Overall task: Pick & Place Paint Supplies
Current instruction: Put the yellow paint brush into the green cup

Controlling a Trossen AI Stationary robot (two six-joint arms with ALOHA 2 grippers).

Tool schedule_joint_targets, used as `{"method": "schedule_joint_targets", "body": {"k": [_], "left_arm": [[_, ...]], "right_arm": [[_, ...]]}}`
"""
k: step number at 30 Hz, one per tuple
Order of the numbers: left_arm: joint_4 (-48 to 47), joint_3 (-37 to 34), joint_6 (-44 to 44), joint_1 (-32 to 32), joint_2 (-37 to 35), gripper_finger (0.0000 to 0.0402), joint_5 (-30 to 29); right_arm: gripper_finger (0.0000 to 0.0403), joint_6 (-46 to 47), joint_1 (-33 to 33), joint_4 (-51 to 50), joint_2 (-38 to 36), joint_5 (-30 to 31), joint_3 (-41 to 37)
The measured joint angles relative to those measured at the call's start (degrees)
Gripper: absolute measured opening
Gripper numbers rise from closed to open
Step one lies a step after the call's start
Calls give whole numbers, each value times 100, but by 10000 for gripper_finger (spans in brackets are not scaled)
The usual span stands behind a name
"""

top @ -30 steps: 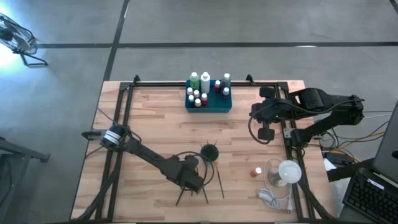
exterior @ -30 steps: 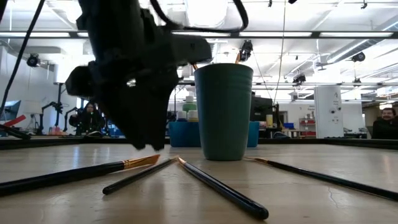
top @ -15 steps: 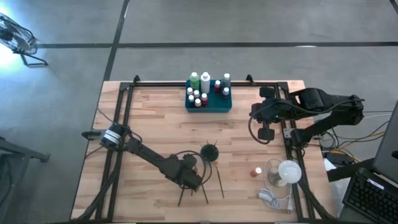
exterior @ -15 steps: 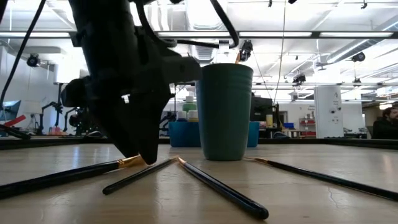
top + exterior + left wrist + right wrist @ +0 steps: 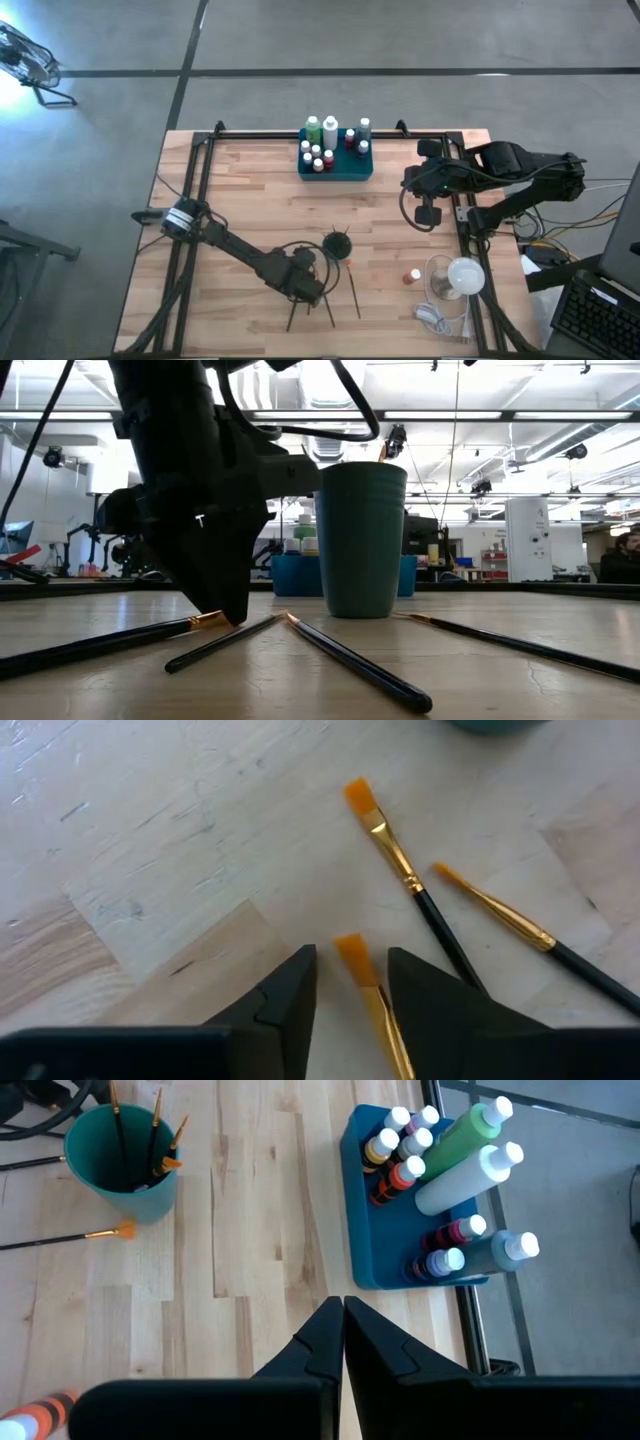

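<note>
- Left gripper (image 5: 348,982) lowered onto worktop (image 5: 250,200) near front edge, just beside green cup (image 5: 360,540); jaws narrow, straddling orange-bristled paintbrush (image 5: 368,995), contact not confirmed.
- Three further paintbrushes (image 5: 405,880) flat on worktop close by; more standing in cup.
- Right gripper (image 5: 336,1342) parked above right edge, fingers pressed together, empty.
- Paint bottles (image 5: 330,135) upright in teal tray (image 5: 337,171) at middle of back edge.
- One small bottle (image 5: 412,276) standing near front right corner.
</note>
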Motion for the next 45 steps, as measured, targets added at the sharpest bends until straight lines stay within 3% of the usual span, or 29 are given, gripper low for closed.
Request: {"method": "schedule_joint_targets", "body": {"k": [13, 24, 30, 35, 39, 42, 45], "left_arm": [[3, -15, 202, 6, 1, 10, -33], [-40, -20, 243, 6, -34, 4, -63], [-320, -42, 351, -41, -439, 2, -356], [-852, -37, 376, -259, -1095, 1, -1034], [-680, -35, 815, -550, -1863, 1, -2183], [27, -53, 1732, -754, -2291, 1, -3192], [1301, -59, 3376, -791, -2509, 1, -3849]], "right_arm": [[8, -1, 0, 0, 0, 0, 0], [8, -1, 4, -7, 0, 0, 0], [8, 1, 4, -17, 0, 0, 0], [8, 5, 4, -22, 0, 0, 2], [8, 5, 4, -24, 0, -1, 2], [8, -29, 4, -22, 0, 0, 2], [8, -93, 2, -11, 0, 0, 2]]}}
